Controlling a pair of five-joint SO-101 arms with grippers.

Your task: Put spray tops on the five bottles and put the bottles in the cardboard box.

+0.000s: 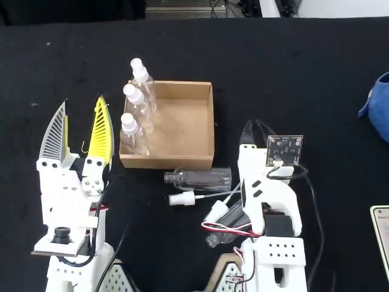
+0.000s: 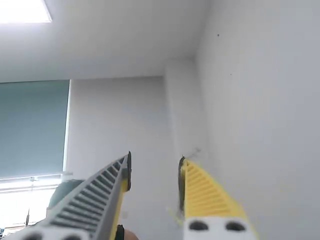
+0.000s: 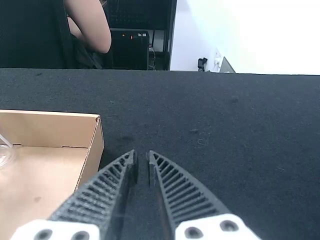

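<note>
The cardboard box [image 1: 182,131] sits mid-table, and its corner [image 3: 75,135] is also in the right wrist view. Three clear bottles with white spray tops [image 1: 135,115] stand along its left wall. A topless bottle [image 1: 197,178] lies on its side in front of the box, with a loose spray top [image 1: 182,199] just below it. Another bottle [image 1: 228,220] lies against the right arm's base. My left gripper [image 1: 82,101] [image 2: 154,167] points upward, open and empty, left of the box. My right gripper [image 1: 254,129] [image 3: 142,154] rests right of the box, shut on nothing.
A blue object [image 1: 378,112] pokes in at the right edge, and a pale flat item [image 1: 382,237] lies at the lower right. Black cloth [image 1: 292,67] covers the table. The box's right half holds nothing.
</note>
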